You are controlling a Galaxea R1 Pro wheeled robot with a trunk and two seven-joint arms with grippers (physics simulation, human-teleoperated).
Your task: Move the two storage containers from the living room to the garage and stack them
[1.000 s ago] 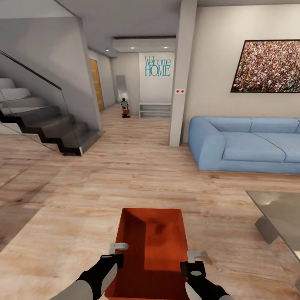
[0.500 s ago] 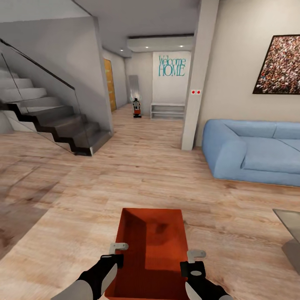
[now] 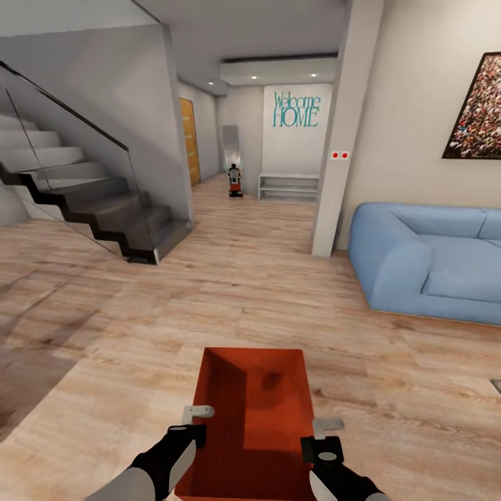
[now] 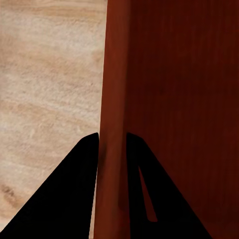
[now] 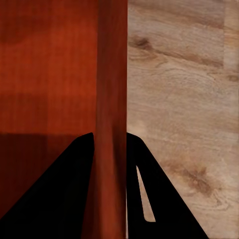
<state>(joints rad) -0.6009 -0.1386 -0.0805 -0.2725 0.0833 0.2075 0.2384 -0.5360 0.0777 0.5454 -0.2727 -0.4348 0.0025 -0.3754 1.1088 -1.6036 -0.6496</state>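
One orange-red storage container (image 3: pixel 254 403) hangs low in front of me over the living room's light wood plank floor (image 3: pixel 229 299), lidless and empty. My left gripper (image 3: pixel 195 424) is shut on its left wall and my right gripper (image 3: pixel 322 435) on its right wall. In the left wrist view the left gripper (image 4: pixel 112 144) pinches the thin ribbed wall of the container (image 4: pixel 174 99) between dark fingers. The right wrist view shows the right gripper (image 5: pixel 110 142) clamped the same way on the container (image 5: pixel 50 74). The garage is out of view.
A dark staircase (image 3: pixel 90 202) with a glass rail stands at the left, a white pillar (image 3: pixel 337 153) and a blue sofa (image 3: pixel 424 261) at the right. Between them a corridor runs to a mirror (image 3: pixel 232 149), a low white shelf (image 3: pixel 289 186) and an orange door (image 3: pixel 188 139).
The camera has swung left, so sofa, pillar and stairs slid right in the picture and the glass table almost left it. Container and both grippers hold the same place before me.
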